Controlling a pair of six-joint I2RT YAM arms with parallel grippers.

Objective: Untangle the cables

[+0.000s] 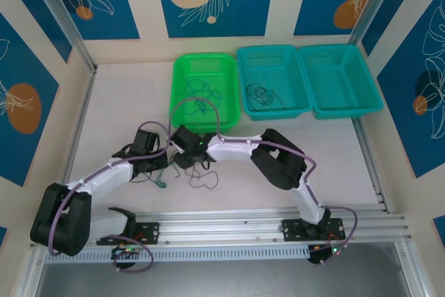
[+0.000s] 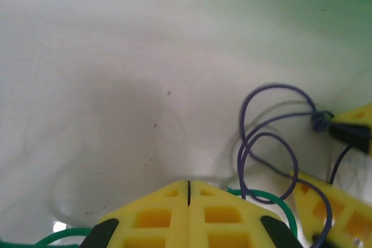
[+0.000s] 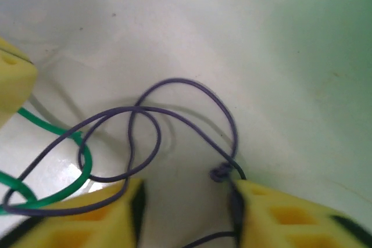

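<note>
On the bench (image 1: pixel 118 102) just before the green basket (image 1: pixel 206 57), the left hand (image 2: pixel 189 193) is pressed together, apparently pinching the green wire (image 2: pixel 273 198), while the spread right hand (image 3: pixel 186 201) sits closest to the blue wire (image 3: pixel 192 85), its knot (image 3: pixel 220 172) touching one finger.

Green basket (image 1: pixel 205 56), teal basket (image 1: pixel 270 49) just beside it, second teal basket (image 1: pixel 341 81) seemingly touching that, white table (image 1: pixel 118 116), patterned blue walls (image 1: pixel 236 5)

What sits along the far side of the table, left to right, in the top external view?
Green basket holding thin cables → teal basket holding dark cables → second teal basket.
</note>
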